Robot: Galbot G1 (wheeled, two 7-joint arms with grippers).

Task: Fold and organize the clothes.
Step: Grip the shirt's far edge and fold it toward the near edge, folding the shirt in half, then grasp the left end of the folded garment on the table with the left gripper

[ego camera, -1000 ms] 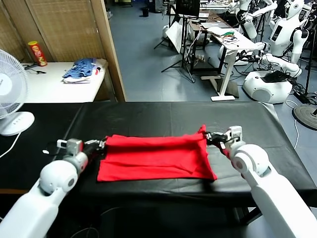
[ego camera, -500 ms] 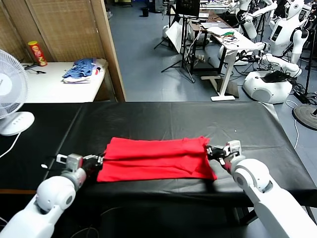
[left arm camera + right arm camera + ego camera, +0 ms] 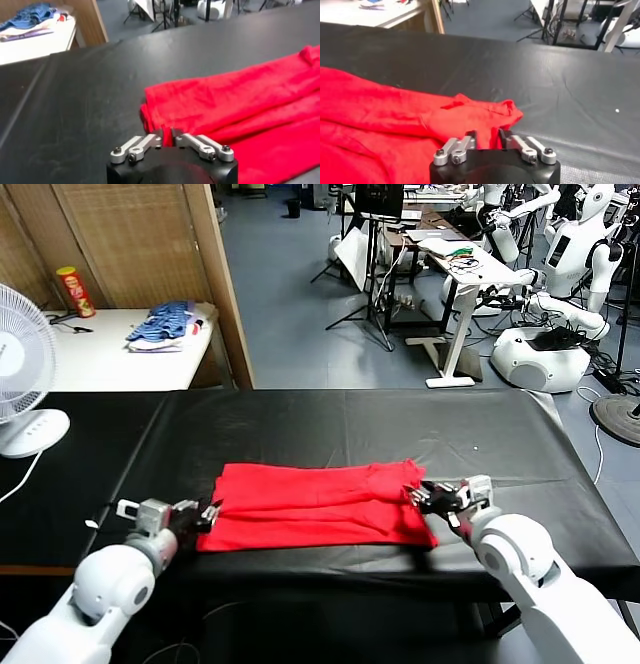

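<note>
The red T-shirt lies folded into a long band on the black table, plain side up, near the front edge. My left gripper is low at the shirt's left end, opening around a pinch of red cloth. The left wrist view shows that cloth running between the partly open jaws of the left gripper. My right gripper is at the shirt's right end. In the right wrist view its jaws stand apart around the cloth, so the right gripper is open.
A white fan stands on the table's far left. Behind it a white side table holds a blue striped pile of clothes and a red can. Desks, stands and other robots fill the floor beyond.
Both grippers moved toward the front edge and down, laying the shirt's raised back edge flat over itself. The right gripper's jaws have spread.
</note>
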